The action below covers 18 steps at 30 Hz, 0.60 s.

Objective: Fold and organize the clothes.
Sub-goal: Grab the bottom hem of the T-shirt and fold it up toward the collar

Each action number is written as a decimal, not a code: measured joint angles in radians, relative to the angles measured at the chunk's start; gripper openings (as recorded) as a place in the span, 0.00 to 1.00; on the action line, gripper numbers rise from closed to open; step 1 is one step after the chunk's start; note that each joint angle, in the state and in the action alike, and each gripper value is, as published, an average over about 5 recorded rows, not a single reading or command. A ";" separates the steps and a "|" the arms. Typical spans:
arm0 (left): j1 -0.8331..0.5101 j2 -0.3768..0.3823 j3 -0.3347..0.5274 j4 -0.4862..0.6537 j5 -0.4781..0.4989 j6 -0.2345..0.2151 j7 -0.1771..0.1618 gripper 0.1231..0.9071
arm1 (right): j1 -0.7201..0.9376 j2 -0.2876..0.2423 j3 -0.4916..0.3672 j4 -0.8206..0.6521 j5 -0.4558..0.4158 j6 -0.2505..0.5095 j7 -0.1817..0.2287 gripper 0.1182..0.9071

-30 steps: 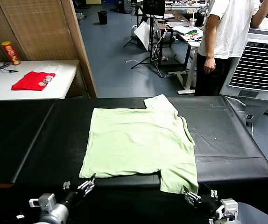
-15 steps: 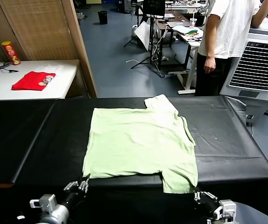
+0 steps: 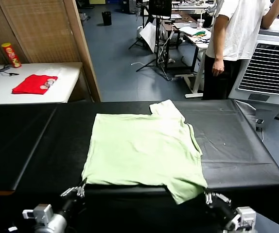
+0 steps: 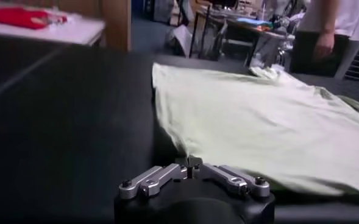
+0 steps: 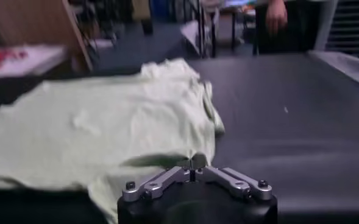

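Two grippers sit at the near edge of the black table (image 3: 27, 145), one at each near corner of the pale green T-shirt (image 3: 142, 148), and both have their jaws drawn together. The left gripper (image 3: 78, 190) is pinched on the shirt's near left corner; in the left wrist view its fingertips meet right at the hem, where the cloth puckers up into them. The right gripper (image 3: 211, 197) is at the near right corner, where a sleeve flap hangs toward the table edge; the right wrist view shows the fabric running up into its closed tips, so it appears to hold that corner, though the contact itself is partly hidden by the gripper body.

The shirt lies flat beyond its two lifted near corners and spreads straight away from both grippers, its long axis running from the hem at the left to the collar at the right; at the far edge the other sleeve pokes beyond the body on the right gripper's side. Each arm is about equally near its own corner, and neither has to reach across. Judging by this, the coming move would carry the near edge forward over the cloth ahead, so the two corners need to travel together and level to keep the fold square.

No readable print, brand or writing shows on the shirt's upper face. Far beyond the left gripper, on a white side table, a red cloth (image 3: 34, 83) and a red-and-yellow can (image 3: 11, 54) are visible; the can's label is too small to read.
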 joint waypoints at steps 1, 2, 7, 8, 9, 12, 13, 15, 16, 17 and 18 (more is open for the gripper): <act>-0.021 -0.004 0.006 0.011 0.009 -0.008 0.002 0.01 | 0.034 -0.009 -0.008 -0.023 0.000 0.003 -0.004 0.00; -0.043 -0.007 0.012 0.024 0.018 -0.015 0.002 0.01 | 0.068 -0.018 -0.017 -0.046 -0.001 0.005 -0.006 0.00; -0.142 -0.027 0.038 0.093 0.054 -0.039 0.001 0.01 | 0.225 -0.052 -0.061 -0.154 -0.008 0.015 -0.014 0.00; -0.159 -0.029 0.042 0.107 0.062 -0.044 0.001 0.01 | 0.251 -0.058 -0.070 -0.176 -0.009 0.019 -0.016 0.00; -0.175 -0.031 0.046 0.121 0.071 -0.048 0.001 0.01 | 0.276 -0.063 -0.078 -0.197 -0.009 0.024 -0.018 0.00; -0.222 -0.032 0.056 0.164 0.099 -0.061 0.001 0.01 | 0.342 -0.075 -0.105 -0.262 -0.011 0.036 -0.028 0.00; -0.236 -0.032 0.059 0.178 0.106 -0.063 0.001 0.01 | 0.362 -0.077 -0.114 -0.284 -0.014 0.039 -0.031 0.00; -0.264 -0.031 0.066 0.207 0.118 -0.067 0.002 0.01 | 0.399 -0.078 -0.134 -0.328 -0.024 0.044 -0.039 0.00; -0.277 -0.029 0.070 0.222 0.122 -0.067 0.003 0.01 | 0.416 -0.077 -0.144 -0.349 -0.030 0.046 -0.042 0.00; -0.290 -0.026 0.074 0.236 0.124 -0.067 0.004 0.01 | 0.432 -0.075 -0.153 -0.369 -0.035 0.049 -0.045 0.00; -0.301 -0.023 0.078 0.249 0.126 -0.066 0.005 0.01 | 0.447 -0.073 -0.161 -0.389 -0.040 0.051 -0.048 0.00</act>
